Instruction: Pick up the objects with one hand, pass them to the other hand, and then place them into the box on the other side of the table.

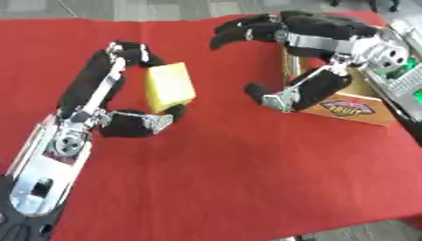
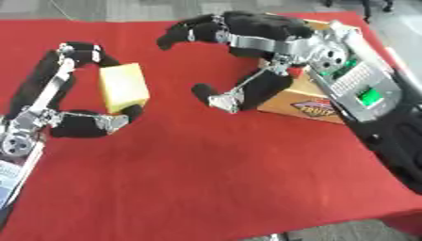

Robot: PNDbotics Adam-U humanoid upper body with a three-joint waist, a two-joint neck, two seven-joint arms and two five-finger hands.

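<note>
On the bench's (image 1: 231,179) left side, my left hand (image 1: 99,117) pinched the yellow block (image 1: 170,85) between fingers and thumb. My right hand (image 2: 247,56) hung spread wide, empty, beside the box (image 2: 309,106) at right.

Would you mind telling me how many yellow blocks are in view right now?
1. The yellow block is pinched in the left hand above the red table; the box interior is hidden.

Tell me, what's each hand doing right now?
Left hand fingers pinch yellow block. Right hand open, empty, over cardboard box. Red cloth between them bare.
</note>
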